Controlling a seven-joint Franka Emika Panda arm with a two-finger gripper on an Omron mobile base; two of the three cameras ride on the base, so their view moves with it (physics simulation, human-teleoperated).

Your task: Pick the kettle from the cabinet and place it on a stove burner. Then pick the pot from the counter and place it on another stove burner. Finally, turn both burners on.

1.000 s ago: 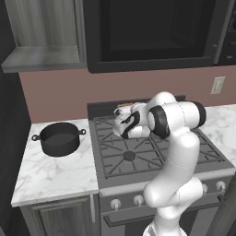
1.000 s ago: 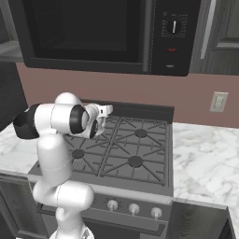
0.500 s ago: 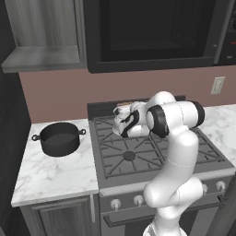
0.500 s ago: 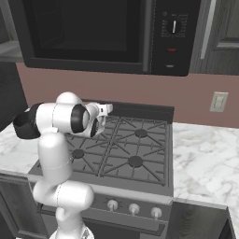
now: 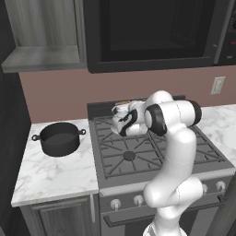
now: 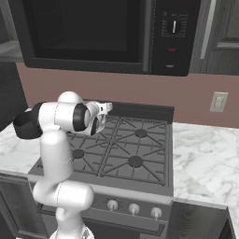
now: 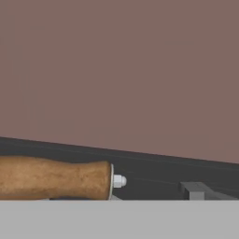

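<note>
One kettle (image 7: 56,179) sits on a rear burner beneath the wide-open, empty hand (image 5: 120,120); lift clear of its handle before swinging toward the pot (image 5: 59,138).

Glossy white rounded arm (image 5: 177,152), dark joints

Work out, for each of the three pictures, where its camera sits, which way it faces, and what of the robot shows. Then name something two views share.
Left base view: behind the arm's left, facing the range, pot and counter; arm lower right.
Right base view: behind its right, facing the range's burners and microwave; arm lower left.
Hand view: on the hand, low, facing the wall past the kettle's wooden handle.
Shared: both base views show the range and arm.
</note>
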